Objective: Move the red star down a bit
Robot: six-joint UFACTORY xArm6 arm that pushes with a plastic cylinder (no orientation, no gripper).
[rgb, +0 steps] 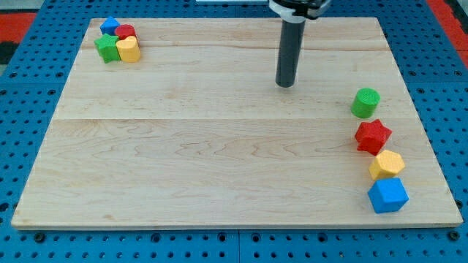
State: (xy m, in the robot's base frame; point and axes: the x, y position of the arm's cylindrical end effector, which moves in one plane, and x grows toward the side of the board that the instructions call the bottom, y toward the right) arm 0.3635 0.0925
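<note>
The red star (pixel 373 136) lies near the board's right edge, in a column of blocks. A green cylinder (pixel 365 102) is just above it, a yellow hexagon (pixel 386 165) is just below it, and a blue cube (pixel 387 195) lies below that. My tip (pixel 284 84) rests on the board in the upper middle, well to the left of the red star and above it, touching no block.
A cluster sits at the top left corner: a blue block (pixel 110 25), a red block (pixel 126 32), a green star (pixel 107 48) and a yellow block (pixel 129 50). The wooden board (pixel 219 146) lies on a blue pegboard surface.
</note>
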